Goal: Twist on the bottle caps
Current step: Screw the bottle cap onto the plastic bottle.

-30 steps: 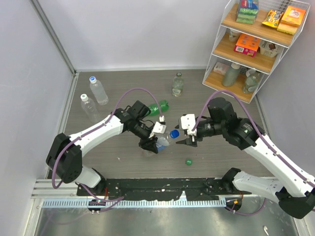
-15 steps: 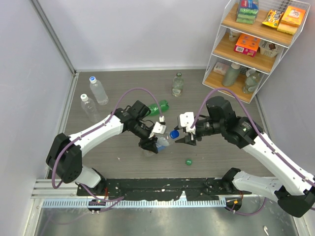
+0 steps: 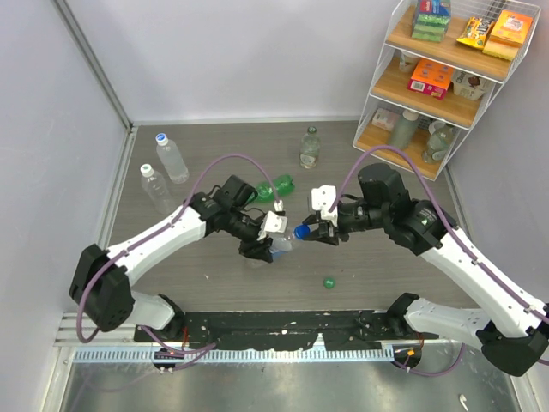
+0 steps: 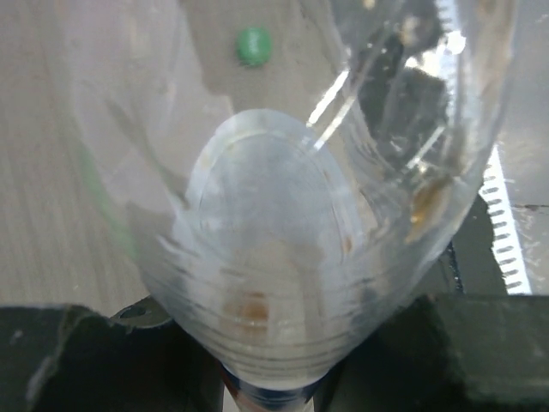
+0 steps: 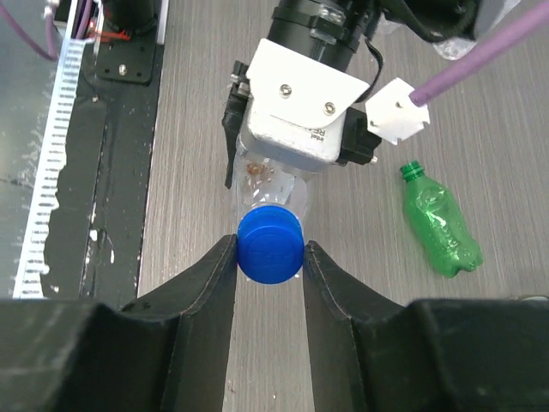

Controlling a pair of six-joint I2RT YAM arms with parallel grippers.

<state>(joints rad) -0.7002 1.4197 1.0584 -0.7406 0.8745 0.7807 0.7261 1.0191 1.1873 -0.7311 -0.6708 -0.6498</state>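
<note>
At the middle of the counter, between the two arms, the left fingers grasp a clear bottle, its neck turned toward the right arm. The right fingers pinch the blue cap from both sides, right at the bottle's mouth. The step in hand looks like threading this cap; next it calls for wrist turns while the bottle is braced. Room is ample: the green cap lies near, the uncapped green bottle just behind, the walls and shelf rack well apart.
</note>
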